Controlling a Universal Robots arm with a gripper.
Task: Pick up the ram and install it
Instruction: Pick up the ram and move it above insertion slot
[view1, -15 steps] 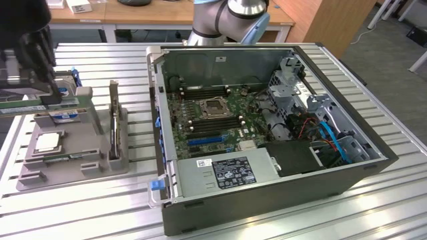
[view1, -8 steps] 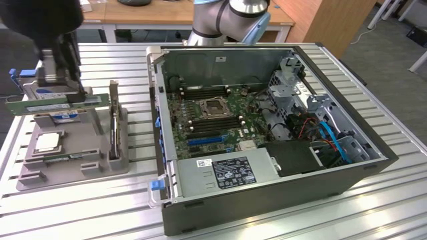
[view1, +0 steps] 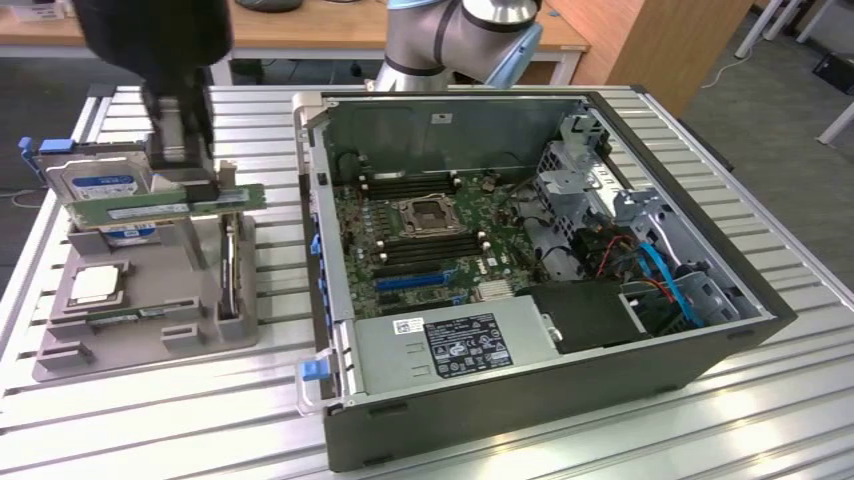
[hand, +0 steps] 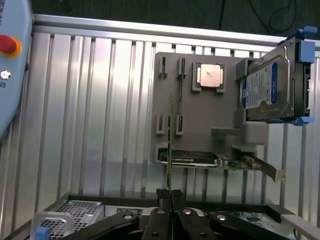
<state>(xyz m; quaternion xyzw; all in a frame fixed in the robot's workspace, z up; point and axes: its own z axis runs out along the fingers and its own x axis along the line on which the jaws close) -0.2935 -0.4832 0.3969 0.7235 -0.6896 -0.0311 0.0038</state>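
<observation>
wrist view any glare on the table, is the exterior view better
Wrist view: strong glare washes the table slats; the ram in the gripper shows edge-on as a thin line. Exterior view: slats bright too, the inside of the computer case well lit.

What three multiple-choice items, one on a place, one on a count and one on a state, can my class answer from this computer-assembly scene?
1. Where is the ram? A. Seated in a memory slot. B. Between the jaws of the gripper, above the grey holder. C. In a person's hand.
2. How many hard drives stand in the holder? A. None. B. One. C. Three.
3. The computer case is: A. open, motherboard exposed. B. closed by a side panel. C. upside down.

Answers: 1 B, the green stick is clamped over the holder; 2 B, a single blue-labelled drive stands at one end; 3 A, the board and CPU socket show inside.
</observation>
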